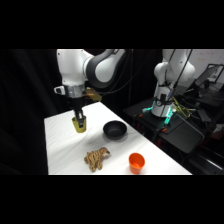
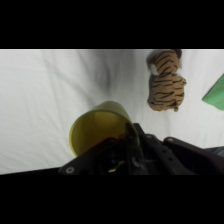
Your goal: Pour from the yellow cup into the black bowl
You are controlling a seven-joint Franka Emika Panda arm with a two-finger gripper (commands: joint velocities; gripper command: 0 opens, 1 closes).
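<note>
The yellow cup (image 1: 79, 124) is held at the gripper (image 1: 79, 120), with the jaws pinching its rim; in the wrist view one side of the cup's wall (image 2: 98, 131) is seen clamped under the black linkage, the mouth facing the camera. The cup appears upright and lifted clear of the table.

The black bowl (image 1: 115, 130) is found at about 3 o'clock from the cup in the side view, near but clearly apart from it. A striped toy tiger (image 1: 97, 158) lies at about 5 o'clock from the cup, and an orange cup (image 1: 136, 162) stands further off, at about 4 o'clock, beyond the bowl's near side. In the wrist view the tiger (image 2: 166, 82) is seen at 1 o'clock from the cup, with a green object (image 2: 216, 92) cut off at the edge.

The step in hand is judged to be the carry: the grasp is made. What is called for next is that the cup be set down on the table and let go. Whether anything is inside the cup cannot be told.
</note>
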